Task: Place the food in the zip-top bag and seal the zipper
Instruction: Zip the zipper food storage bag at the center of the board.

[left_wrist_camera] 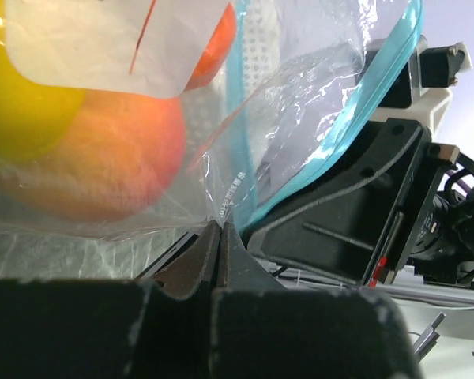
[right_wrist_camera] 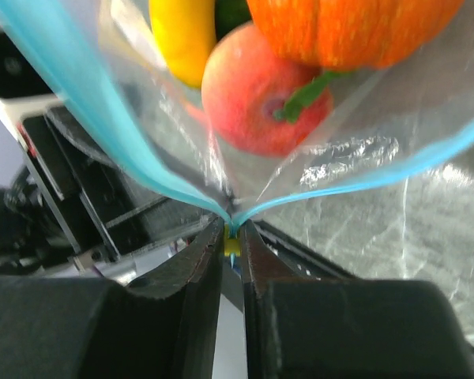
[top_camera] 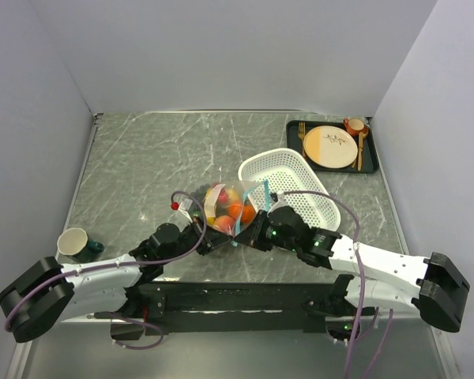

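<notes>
The zip-top bag [top_camera: 225, 207] hangs just above the table between both grippers. Inside it is the food: a peach [right_wrist_camera: 253, 99], an orange pumpkin [right_wrist_camera: 355, 31], a yellow banana [right_wrist_camera: 182, 39] and a lemon [left_wrist_camera: 24, 110]. My left gripper [left_wrist_camera: 220, 229] is shut on the clear plastic at the bag's near left edge [top_camera: 204, 237]. My right gripper [right_wrist_camera: 232, 233] is closed on the teal zipper [right_wrist_camera: 103, 118] at one end, with a small yellow slider [right_wrist_camera: 232, 243] between its fingers. From there the two strips spread apart, so the mouth gapes. The right gripper [top_camera: 249, 229] sits close beside the left.
A white perforated basket [top_camera: 288, 170] stands just behind the bag, to the right. A dark tray [top_camera: 296, 130] at the back right holds a beige plate [top_camera: 330, 148], a cup and cutlery. A mug [top_camera: 75, 243] stands at the near left.
</notes>
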Robot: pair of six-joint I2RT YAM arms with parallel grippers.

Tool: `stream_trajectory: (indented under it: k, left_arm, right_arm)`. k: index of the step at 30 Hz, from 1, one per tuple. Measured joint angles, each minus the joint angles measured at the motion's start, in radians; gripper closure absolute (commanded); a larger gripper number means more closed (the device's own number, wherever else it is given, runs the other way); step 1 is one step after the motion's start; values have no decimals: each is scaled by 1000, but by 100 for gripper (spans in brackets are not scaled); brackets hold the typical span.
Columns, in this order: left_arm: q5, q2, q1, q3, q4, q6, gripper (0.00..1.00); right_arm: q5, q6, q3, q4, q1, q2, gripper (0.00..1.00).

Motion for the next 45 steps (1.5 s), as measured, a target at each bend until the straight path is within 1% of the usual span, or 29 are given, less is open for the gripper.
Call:
stream_trajectory:
  k: [5,6,8,10,12,13,14,15,18,19,22,27,29,35,43,45]
  left_arm:
    - [29,5,1,0,-19,13,99]
    - [30,5,1,0,-22,15,99]
    - [32,3,1,0,-25,16,99]
    - [32,-4,1,0,-30,16,99]
    - [32,-15,2,0,-39,19,99]
    - [32,-18,3,0,-42,20,99]
    - [32,-21,3,0,-44,20,99]
    - [32,-23,4,0,-47,20,99]
    - [32,-29,5,0,-55,21,99]
    - [32,-32,5,0,-57,21,99]
    - [31,-45,5,0,-63,21,99]
    - [31,-56,5,0,-66,21,99]
    - [30,-58,5,0,-66,20,99]
    - [29,-61,5,-2,-70,21,99]
    - [29,-61,5,-5,-69,20,99]
    - [29,-61,5,-8,-69,20,99]
  right_arm:
    - [8,21,-26,-2,42,-15,78]
    - [7,25,-32,-4,47,-21,76]
    - [7,31,-43,-8,56,-35,75]
    - [10,37,-57,-15,63,-60,79]
    - [16,46,-69,-18,63,-82,79]
    - [21,51,-77,-18,63,-91,77]
    - [25,54,-82,-19,63,-96,64]
    - [32,56,-89,-19,63,-98,54]
    - [48,60,-93,-24,63,-100,43]
    - [54,59,-93,-23,63,-103,43]
    - [64,55,-93,-23,63,-123,42]
    - [71,51,-93,-22,63,-135,48]
    - [72,50,-93,-19,63,-131,52]
    - [69,32,-71,-13,63,-79,55]
    - [60,13,-44,2,60,-61,57]
    - [56,10,-44,1,60,-61,60]
